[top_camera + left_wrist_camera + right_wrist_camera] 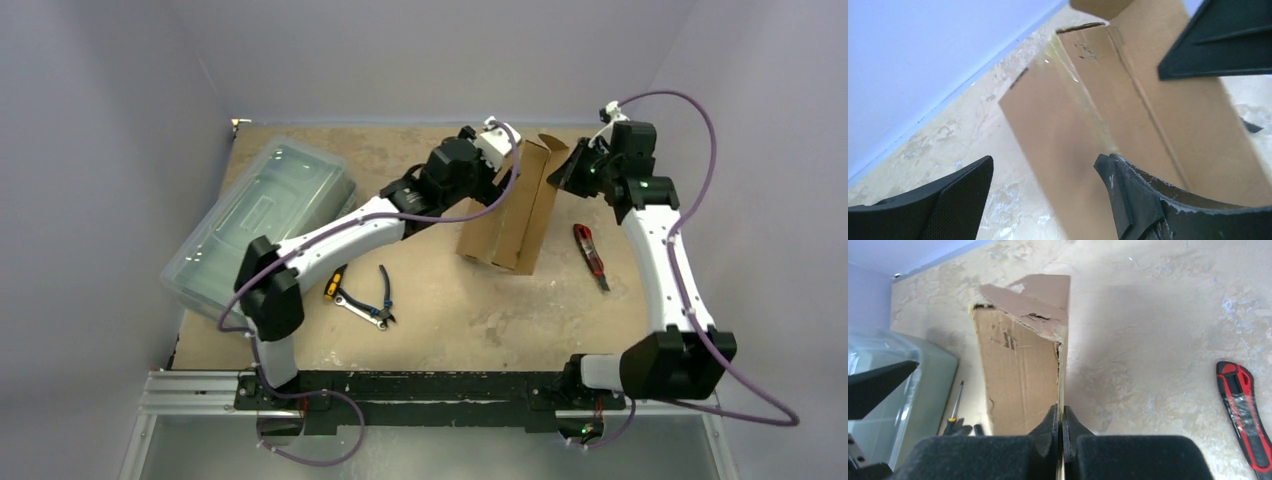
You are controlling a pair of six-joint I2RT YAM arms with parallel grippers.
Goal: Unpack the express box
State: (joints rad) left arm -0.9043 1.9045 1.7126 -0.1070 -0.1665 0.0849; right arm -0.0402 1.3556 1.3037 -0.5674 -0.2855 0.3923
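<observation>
The express box (500, 228) is plain brown cardboard, held tilted in the air above the back middle of the table with its flaps raised. My right gripper (562, 170) is shut on the thin edge of the lid flap, seen edge-on between the fingers in the right wrist view (1062, 416), with the box (1018, 375) below it. My left gripper (505, 142) is open at the box's far top end. In the left wrist view the box (1128, 100) fills the middle, and one corner of it lies between the spread fingers of the left gripper (1043, 177). What the box holds is hidden.
A large translucent plastic bin (265, 215) lies at the left. Blue-handled pliers (375, 300) and a yellow screwdriver (333, 285) lie in front of the box. A red box cutter (590, 255) lies right of it and also shows in the right wrist view (1243, 410).
</observation>
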